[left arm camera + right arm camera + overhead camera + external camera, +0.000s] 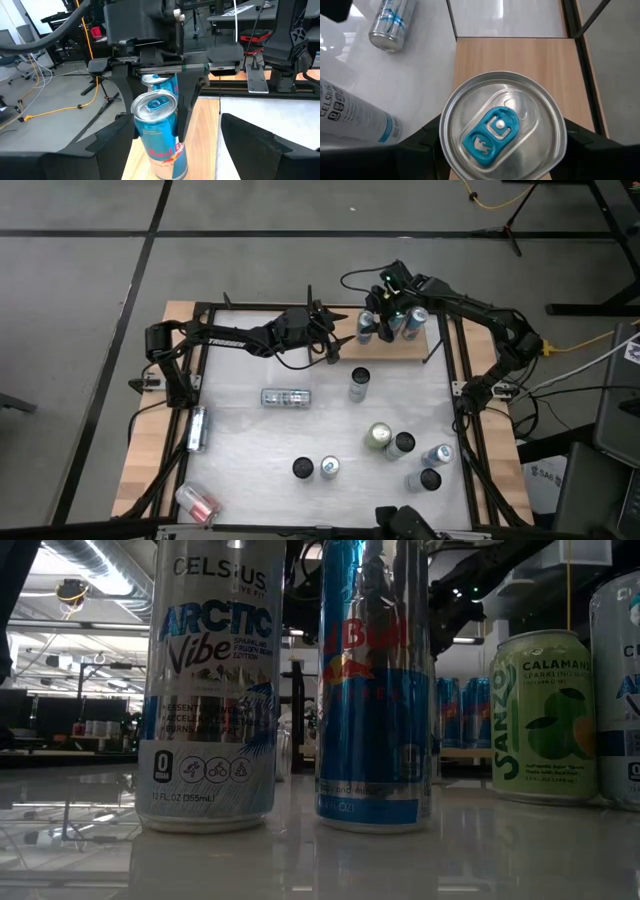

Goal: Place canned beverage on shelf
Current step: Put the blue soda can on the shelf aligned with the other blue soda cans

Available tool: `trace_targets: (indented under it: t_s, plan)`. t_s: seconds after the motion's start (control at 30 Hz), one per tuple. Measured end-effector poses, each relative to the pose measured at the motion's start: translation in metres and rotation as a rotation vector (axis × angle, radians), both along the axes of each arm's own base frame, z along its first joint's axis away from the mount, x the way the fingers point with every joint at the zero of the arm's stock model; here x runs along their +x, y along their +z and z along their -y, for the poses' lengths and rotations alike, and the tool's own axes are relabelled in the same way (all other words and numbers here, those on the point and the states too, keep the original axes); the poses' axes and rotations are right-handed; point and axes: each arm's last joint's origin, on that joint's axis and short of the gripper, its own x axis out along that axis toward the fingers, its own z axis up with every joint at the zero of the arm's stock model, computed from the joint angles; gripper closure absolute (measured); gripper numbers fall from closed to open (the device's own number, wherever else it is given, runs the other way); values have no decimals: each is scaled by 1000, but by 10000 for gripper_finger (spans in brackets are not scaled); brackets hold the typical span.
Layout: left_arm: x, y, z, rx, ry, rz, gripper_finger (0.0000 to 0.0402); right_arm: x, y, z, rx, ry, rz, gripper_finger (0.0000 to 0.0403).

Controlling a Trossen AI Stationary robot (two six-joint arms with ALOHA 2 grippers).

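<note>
Right wrist view: fingers (502,150) clamped on round silver-topped can (502,132) above woodgrain shelf (520,55).

white table (250,430): upright and toppled cans scattered | wooden shelf (345,348) at far edge: three blue cans (366,326) standing on it

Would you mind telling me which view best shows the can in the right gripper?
The left wrist view: the can stands full-length between the right gripper's fingers. The right wrist view shows only its lid; the high view shows it small; in the low view I cannot tell.
</note>
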Motion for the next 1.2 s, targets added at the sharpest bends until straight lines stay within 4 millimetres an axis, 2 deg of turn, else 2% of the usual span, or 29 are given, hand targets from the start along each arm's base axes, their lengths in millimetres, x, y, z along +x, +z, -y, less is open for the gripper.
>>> trace_targets:
  t_s: [0.67,0.97,1.2]
  plan:
    - [0,0,0,0,0,0,113,-1,-1,2,-48,-47,-49,178]
    - [0,0,0,0,0,-1,113,-1,-1,2,-46,-43,-43,114]
    - [0,0,0,-1,0,-1,113,-1,-1,2,-46,-44,-45,101]
